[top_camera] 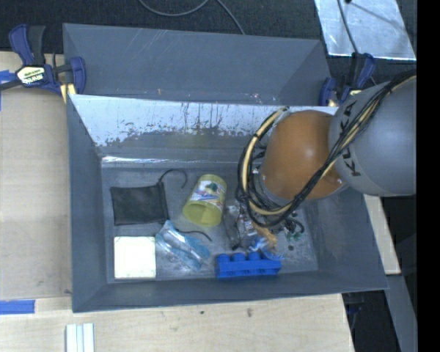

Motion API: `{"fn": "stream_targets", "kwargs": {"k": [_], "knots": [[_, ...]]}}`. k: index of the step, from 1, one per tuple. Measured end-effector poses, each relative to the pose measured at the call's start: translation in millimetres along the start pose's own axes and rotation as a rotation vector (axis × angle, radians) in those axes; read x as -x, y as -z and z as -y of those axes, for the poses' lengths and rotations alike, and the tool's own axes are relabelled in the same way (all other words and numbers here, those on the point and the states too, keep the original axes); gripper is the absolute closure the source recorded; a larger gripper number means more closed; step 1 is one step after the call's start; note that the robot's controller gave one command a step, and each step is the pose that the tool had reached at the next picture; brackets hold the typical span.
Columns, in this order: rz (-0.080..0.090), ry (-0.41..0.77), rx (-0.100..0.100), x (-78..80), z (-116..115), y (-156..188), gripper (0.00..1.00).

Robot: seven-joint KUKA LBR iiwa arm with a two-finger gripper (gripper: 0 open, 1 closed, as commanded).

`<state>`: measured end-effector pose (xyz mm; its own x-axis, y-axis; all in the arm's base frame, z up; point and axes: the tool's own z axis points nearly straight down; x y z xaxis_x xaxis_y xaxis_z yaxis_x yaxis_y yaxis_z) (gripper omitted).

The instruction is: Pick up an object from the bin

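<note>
From the camera view, the arm point(381, 141) comes in from the right over the bin point(84, 218). Its thick grey link slopes down and leftward into the rounded orange cover point(299, 156) at the wrist. Black and yellow cables point(244, 169) loop round the left side of that cover. Below it the gripper point(246, 235) points steeply down towards the right half of the floor, near the front wall. Its tip is a tangle of metal and wire (too cluttered to read), so I cannot tell whether the tool is apart or closed, or whether it has anything in it.

The thing nearest under the gripper is a blue block point(248, 265) with a row of studs along its upper edge. It lies flat on the floor close to the front wall. Its long axis runs left to right, nearly parallel with that wall, and the studs face the back of the bin. The gripper's tip is just behind the studded edge, but contact cannot be made out.

Just left of the gripper a yellow cup point(204, 201) with a printed label lies on its side, its mouth towards the front left. A clear plastic bag point(182, 246) lies in front of the cup, and a white block point(135, 257) sits in the front left corner. Behind the white block is a black pouch point(138, 204) with a thin cord point(173, 176).
</note>
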<state>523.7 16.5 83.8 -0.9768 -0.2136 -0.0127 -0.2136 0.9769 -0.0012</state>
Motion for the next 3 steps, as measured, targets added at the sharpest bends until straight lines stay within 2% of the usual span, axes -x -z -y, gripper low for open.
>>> {"fn": "stream_targets", "kwargs": {"k": [3], "knots": [[0.002,-0.001,-0.001,1.0,0,29,1.00]]}}
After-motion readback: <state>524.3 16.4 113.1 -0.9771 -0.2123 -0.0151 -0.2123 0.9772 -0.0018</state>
